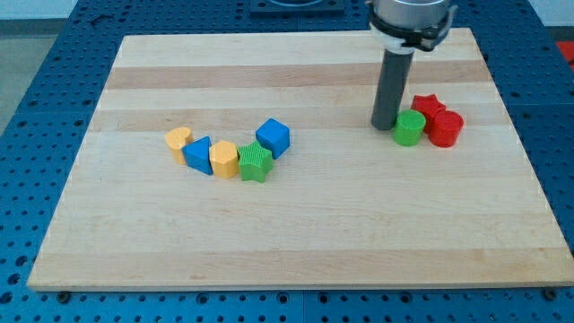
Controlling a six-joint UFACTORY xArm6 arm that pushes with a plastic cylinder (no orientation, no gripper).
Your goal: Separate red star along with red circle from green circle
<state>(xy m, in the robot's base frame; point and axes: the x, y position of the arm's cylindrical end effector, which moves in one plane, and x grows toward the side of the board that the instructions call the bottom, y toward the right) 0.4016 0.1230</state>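
The green circle (410, 127) sits at the view's right on the wooden board (296, 224). The red circle (445, 128) touches it on its right side. The red star (428, 107) lies just above and between them, touching both. My tip (385, 125) rests on the board just left of the green circle, at or very near its left edge. The dark rod rises from there to the arm at the view's top.
A curved row of blocks lies left of centre: a yellow heart (178, 139), a blue triangle (198, 154), a yellow block (224, 159), a green star (256, 162) and a blue cube (273, 136).
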